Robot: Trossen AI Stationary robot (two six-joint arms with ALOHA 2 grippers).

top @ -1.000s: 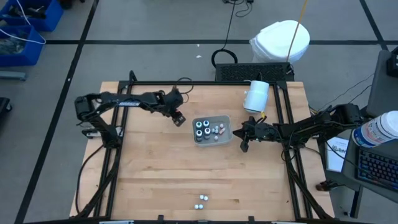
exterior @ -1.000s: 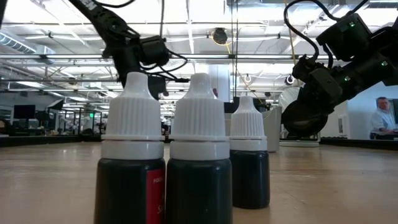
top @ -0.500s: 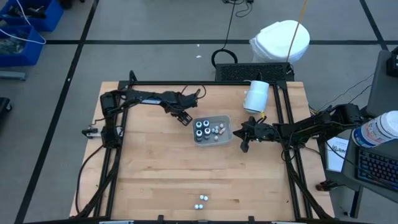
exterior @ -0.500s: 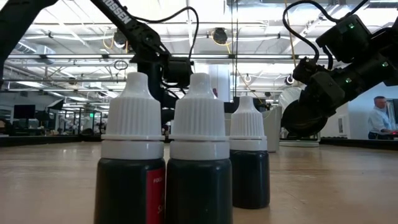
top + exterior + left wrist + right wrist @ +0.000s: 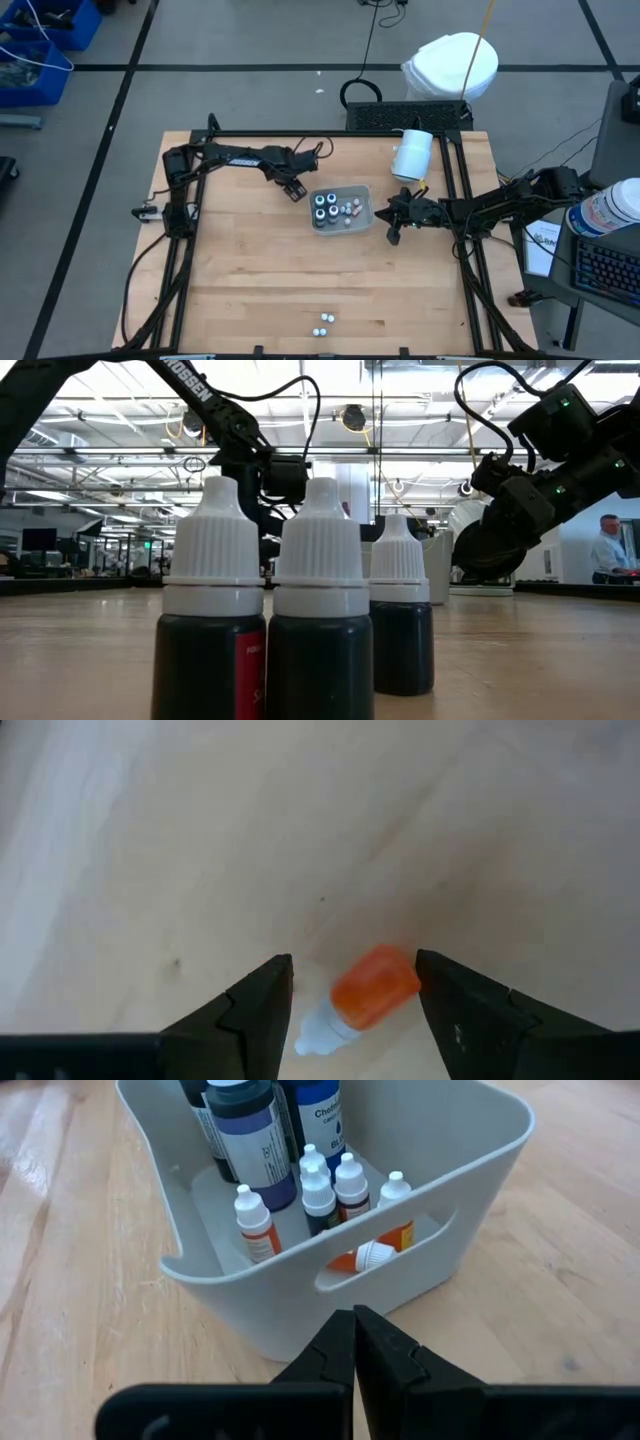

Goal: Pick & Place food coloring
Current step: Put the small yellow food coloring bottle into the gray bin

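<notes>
Left gripper (image 5: 293,187) having come down a little toward table, now hovering just left of grey tray (image 5: 364,219), fingers spread wide around small orange bottle (image 5: 372,987) lying on wood; pick looking imminent. Bottle: orange body, white dropper tip, on its side. Right gripper (image 5: 392,232) waiting by tray's right side, pinched closed, empty. Four dropper bottles (image 5: 322,323) standing at near edge.

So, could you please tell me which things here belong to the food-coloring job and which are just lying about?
Part of the job:
- orange food coloring bottle, lying between the open left gripper fingers
- grey bin holding bottles
- four dropper bottles near the table's front edge

Lying about:
- white cylinder
- shut right gripper, waiting beside the bin
</notes>
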